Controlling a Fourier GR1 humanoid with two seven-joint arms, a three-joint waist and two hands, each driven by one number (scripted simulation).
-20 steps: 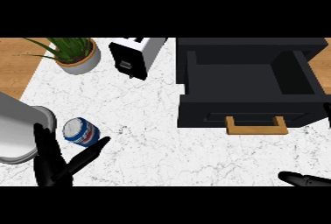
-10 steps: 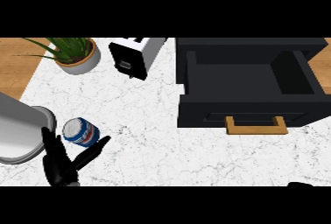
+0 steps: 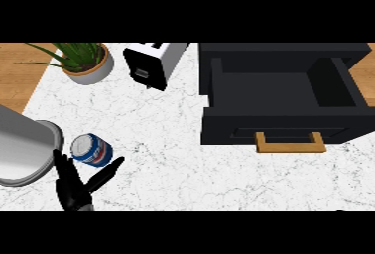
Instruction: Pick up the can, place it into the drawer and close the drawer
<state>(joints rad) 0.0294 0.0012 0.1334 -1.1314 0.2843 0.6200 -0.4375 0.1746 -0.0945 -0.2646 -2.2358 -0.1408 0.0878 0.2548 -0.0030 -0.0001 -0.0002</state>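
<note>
From the head view, the left hand (image 3: pixel 75 188) comes up from the lower edge with its fingers spread and straight, grasping nothing. The can (image 3: pixel 92 149) stands just beyond it, in the gap between the raised fingers and the thumb; whether they touch it I cannot tell. Just beside the hand on its left sits a grey metal pot (image 3: pixel 22 149) on the marble counter (image 3: pixel 168 158). Well away to the hand's right, the black drawer (image 3: pixel 285 94) stands pulled open, its wooden handle (image 3: pixel 290 143) facing the near edge. Far ahead of the hand are a potted plant (image 3: pixel 82 62) and a toaster (image 3: pixel 154 63). The right hand barely shows at the lower edge, on the right.
</note>
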